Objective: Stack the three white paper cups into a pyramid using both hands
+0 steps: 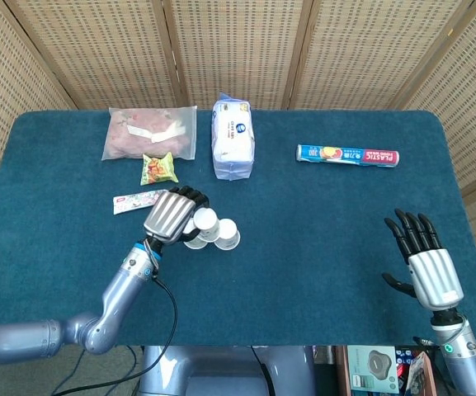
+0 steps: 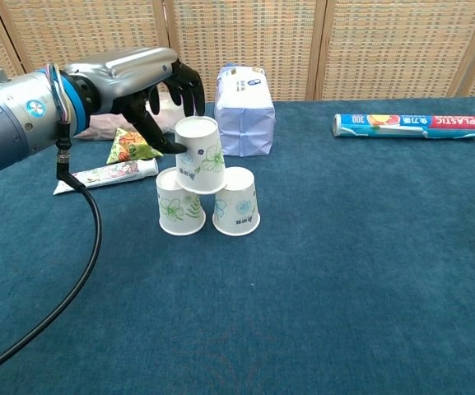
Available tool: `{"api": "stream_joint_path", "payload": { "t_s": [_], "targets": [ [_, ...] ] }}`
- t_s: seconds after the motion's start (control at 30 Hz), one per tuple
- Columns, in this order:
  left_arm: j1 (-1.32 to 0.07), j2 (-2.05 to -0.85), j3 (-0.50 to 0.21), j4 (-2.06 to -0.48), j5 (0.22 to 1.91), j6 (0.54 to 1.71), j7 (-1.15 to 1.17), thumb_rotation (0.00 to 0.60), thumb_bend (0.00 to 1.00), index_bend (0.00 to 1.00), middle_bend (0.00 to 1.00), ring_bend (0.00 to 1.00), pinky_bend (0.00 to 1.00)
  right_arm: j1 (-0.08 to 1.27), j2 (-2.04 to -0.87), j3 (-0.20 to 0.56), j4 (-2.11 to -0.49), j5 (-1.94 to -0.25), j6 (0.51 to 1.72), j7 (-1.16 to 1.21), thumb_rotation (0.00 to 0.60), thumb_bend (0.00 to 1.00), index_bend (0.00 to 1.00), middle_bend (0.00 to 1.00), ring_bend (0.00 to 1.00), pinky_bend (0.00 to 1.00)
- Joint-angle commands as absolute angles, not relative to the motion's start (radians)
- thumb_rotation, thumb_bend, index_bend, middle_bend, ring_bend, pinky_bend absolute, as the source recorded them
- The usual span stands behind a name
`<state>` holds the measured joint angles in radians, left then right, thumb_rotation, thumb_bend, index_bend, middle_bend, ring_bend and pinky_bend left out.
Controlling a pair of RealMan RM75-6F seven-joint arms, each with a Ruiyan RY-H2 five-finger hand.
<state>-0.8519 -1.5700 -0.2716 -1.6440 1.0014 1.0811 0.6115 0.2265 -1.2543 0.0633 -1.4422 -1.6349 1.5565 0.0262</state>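
Two white paper cups stand upside down side by side on the blue table, the left cup (image 2: 179, 203) and the right cup (image 2: 237, 201). A third upturned cup (image 2: 201, 154) sits tilted across their tops, held by my left hand (image 2: 142, 82), whose fingers wrap its left and back side. From the head view that hand (image 1: 172, 216) covers the left cup, with the top cup (image 1: 206, 221) and right cup (image 1: 227, 233) showing beside it. My right hand (image 1: 423, 260) hovers open, fingers spread, near the table's front right corner, far from the cups.
Behind the cups lie a tube (image 2: 105, 175), a small snack packet (image 2: 130, 146), a clear bag of pink food (image 1: 150, 132), a white-blue tissue pack (image 2: 244, 110) and a plastic-wrap roll (image 2: 408, 125) at the right.
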Motion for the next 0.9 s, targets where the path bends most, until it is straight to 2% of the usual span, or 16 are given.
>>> {"api": "stream_joint_path", "payload": {
  "t_s": [0.03,0.13,0.17,0.23,0.43,0.57,0.73,0.9],
  "targets": [
    [-0.854,-1.571,-0.269,-1.643,1.001,1.076,0.603,0.600,0.31,0.34,0.24,0.18,0.34,0.226,-1.254,0.064,-1.442,-1.635,1.557,0.027,0.600,0.00,0.05,0.05,0.00,0.00],
    [-0.854,-1.559,-0.258,-1.646,1.011,1.054,0.573,0.600,0.31,0.10,0.03,0.02,0.22,0.225,-1.253,0.067,-1.441,-1.635,1.558,0.029,0.600,0.00,0.05,0.05,0.00,0.00],
    [-0.853,-1.555,-0.256,-1.647,1.019,1.051,0.562,0.600,0.31,0.04,0.00,0.00,0.18,0.225,-1.253,0.067,-1.440,-1.635,1.558,0.029,0.600,0.00,0.05,0.05,0.00,0.00],
    [-0.849,-1.548,-0.252,-1.650,1.033,1.049,0.538,0.600,0.31,0.00,0.00,0.00,0.14,0.224,-1.253,0.068,-1.440,-1.635,1.557,0.031,0.600,0.00,0.05,0.05,0.00,0.00],
    [-0.835,-1.520,-0.245,-1.667,1.075,1.051,0.478,0.600,0.31,0.00,0.00,0.00,0.06,0.224,-1.252,0.069,-1.441,-1.637,1.555,0.031,0.600,0.00,0.05,0.05,0.00,0.00],
    [-0.787,-1.436,-0.233,-1.737,1.148,1.108,0.428,0.600,0.31,0.00,0.00,0.00,0.01,0.222,-1.252,0.069,-1.444,-1.640,1.557,0.031,0.600,0.00,0.05,0.05,0.00,0.00],
    [-0.691,-1.316,-0.211,-1.817,1.220,1.215,0.362,0.600,0.31,0.00,0.00,0.00,0.00,0.220,-1.249,0.070,-1.448,-1.644,1.560,0.033,0.600,0.00,0.05,0.05,0.00,0.00],
    [-0.536,-1.207,-0.140,-1.857,1.278,1.374,0.312,0.600,0.28,0.00,0.00,0.00,0.00,0.217,-1.246,0.070,-1.457,-1.650,1.566,0.026,0.600,0.00,0.05,0.05,0.00,0.00]
  ]
}}
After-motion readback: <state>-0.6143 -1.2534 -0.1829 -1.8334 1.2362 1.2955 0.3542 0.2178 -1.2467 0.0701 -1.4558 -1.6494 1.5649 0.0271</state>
